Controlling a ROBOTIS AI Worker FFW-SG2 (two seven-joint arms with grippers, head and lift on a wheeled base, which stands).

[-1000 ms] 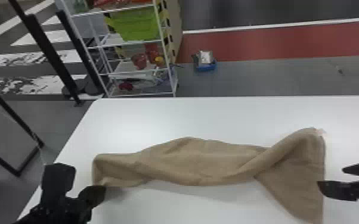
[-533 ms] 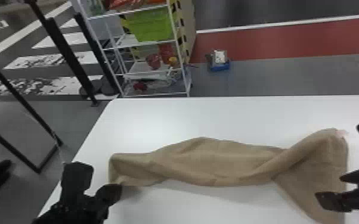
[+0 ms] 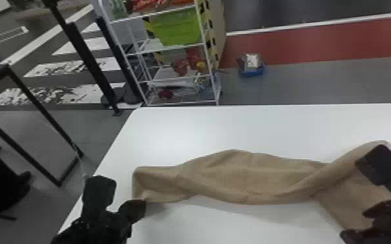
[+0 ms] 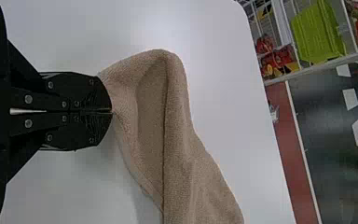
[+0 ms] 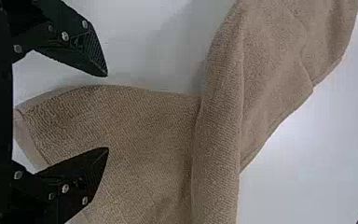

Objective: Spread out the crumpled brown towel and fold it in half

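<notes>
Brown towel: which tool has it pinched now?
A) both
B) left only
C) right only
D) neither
B: the left tool is shut on an end of the brown towel, while the right tool has its fingers apart, with nothing clamped.

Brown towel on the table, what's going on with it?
The robot is working on spreading out the brown towel on the white table. Its left gripper has its fingers shut on one end of the towel. The right gripper is open over the other end and does not grip it; one finger is over the cloth. The towel lies stretched between them in a long, bunched, twisted strip, so it is neither flat nor folded in half yet.
</notes>
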